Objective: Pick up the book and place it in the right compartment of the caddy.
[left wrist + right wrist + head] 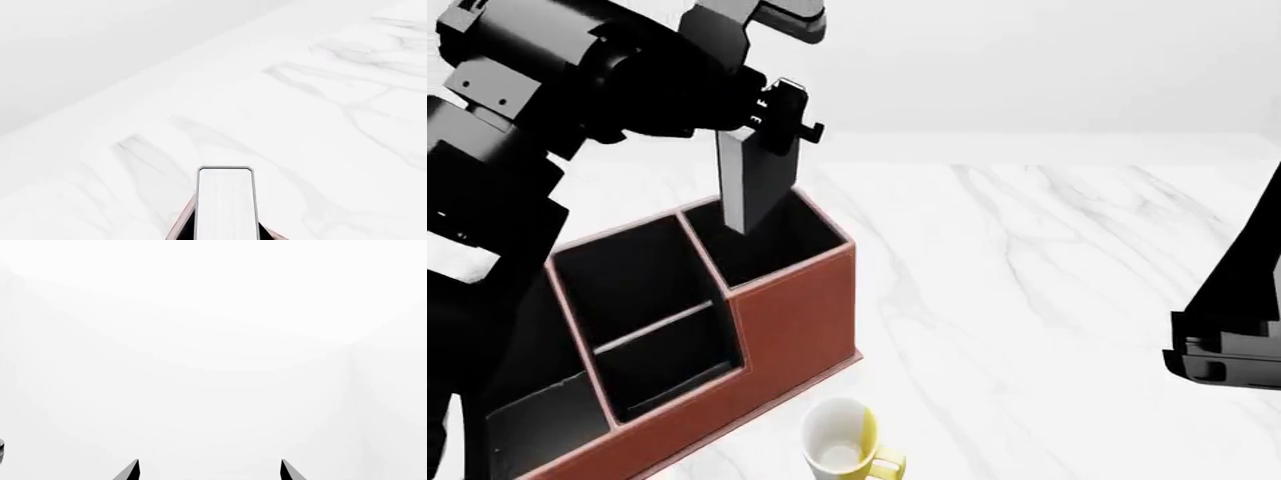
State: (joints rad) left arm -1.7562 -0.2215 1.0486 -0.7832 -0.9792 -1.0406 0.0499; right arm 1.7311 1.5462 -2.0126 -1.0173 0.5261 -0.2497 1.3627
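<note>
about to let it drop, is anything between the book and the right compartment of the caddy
Nothing visible. The left gripper holds the book upright, its lower end just above or inside the right compartment, which looks bare and black inside. The mug stands apart in front of the caddy.

The white marble-veined tabletop [1054,300] lies bare to the right of the red-brown leather-look caddy [794,320], giving wide room for an end effector to pass there. Near the caddy's front corner stands a small cream and yellow mug [841,450], narrowing the approach along that side. The tall squarish right compartment [777,238] is open at the top, but the thin dark-covered book [751,180] hangs upright in the left end effector [777,118], its lower end in the mouth of that opening. The bulky black left arm [547,90] blocks the space above and behind the caddy's lower sections. The right end effector [209,470], fingertips spread, faces only blank white
</note>
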